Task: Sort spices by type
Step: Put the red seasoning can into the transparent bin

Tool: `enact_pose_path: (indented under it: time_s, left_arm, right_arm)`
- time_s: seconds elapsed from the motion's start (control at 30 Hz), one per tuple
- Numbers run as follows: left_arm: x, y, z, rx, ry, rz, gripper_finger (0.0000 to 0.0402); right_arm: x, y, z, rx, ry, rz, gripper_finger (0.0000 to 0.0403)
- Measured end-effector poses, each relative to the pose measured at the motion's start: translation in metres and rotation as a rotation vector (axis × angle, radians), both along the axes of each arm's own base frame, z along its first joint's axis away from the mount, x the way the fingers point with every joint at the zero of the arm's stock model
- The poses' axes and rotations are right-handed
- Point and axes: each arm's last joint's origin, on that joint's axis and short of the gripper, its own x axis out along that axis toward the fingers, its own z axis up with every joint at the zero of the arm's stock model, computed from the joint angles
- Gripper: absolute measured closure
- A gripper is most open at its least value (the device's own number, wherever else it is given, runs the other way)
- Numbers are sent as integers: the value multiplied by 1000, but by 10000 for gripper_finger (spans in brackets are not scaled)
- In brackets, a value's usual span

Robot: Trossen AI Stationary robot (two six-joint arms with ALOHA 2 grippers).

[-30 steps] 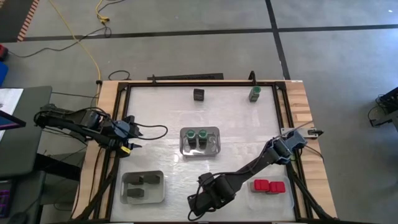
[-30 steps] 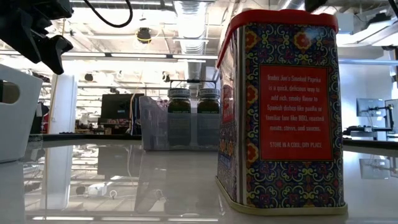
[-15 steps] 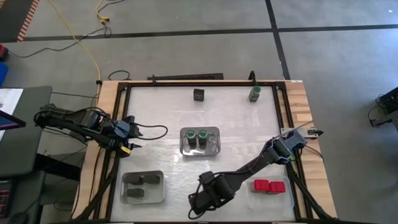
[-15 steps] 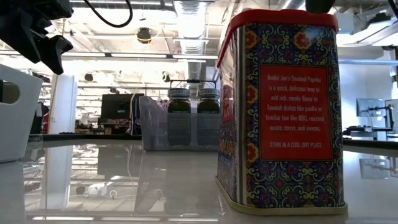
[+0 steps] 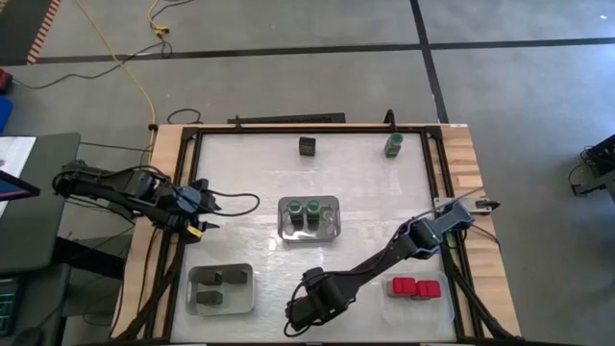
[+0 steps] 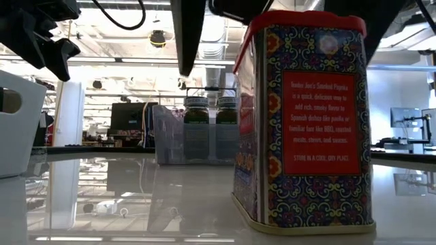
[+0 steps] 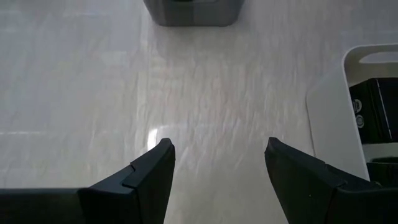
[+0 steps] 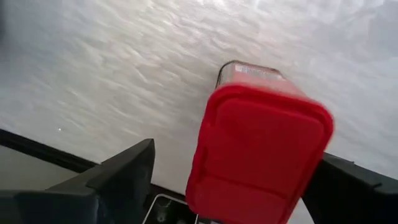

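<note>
Straddling the red-topped tin (image 8: 258, 152), right gripper (image 8: 230, 180) fingers spread wide, ungripped; left gripper (image 7: 217, 163) fingers parted, empty, over bench (image 7: 93, 93)

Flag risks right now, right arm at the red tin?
1. The right gripper is open, its fingers straddling the red-topped tin, which stands upright in the low view; a finger nudge could tip it.
2. The tin stands near the table's front edge; a push might slide it off.
The left gripper waits at the left side, open.
</note>
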Motion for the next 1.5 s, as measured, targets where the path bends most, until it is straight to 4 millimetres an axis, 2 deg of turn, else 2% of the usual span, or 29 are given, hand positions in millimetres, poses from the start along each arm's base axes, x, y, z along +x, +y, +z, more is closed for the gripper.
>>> enact_pose_path:
  time_s: [0.13,0.4,0.8,0.93,1.03,1.23,1.37,1.5]
  left_arm:
    - [2,0,0,0,-4,-1,161]
    - [4,-1,0,5,-1,-6,161]
    - [5,-1,-1,5,-1,-6,161]
    - [5,-1,-1,5,-1,-6,161]
    - [5,-1,-1,5,-1,-6,161]
    - [5,-1,0,4,-5,-5,161]
    - [6,-1,0,3,-16,-2,161]
    - [6,-1,0,3,-16,-1,161]
  right_arm:
    - [0,-3,1,-4,8,-19,59]
    - [0,-3,1,-7,13,-22,163]
    - [3,-11,1,-5,24,62,165]
    - [4,-12,8,-13,1,122,165]
    - [-1,-15,23,-63,-44,152,165]
    - [-29,-20,70,-154,-91,244,165]
    - [-56,-19,101,-182,-101,355,165]
    - [-90,-13,131,-197,-105,485,164]
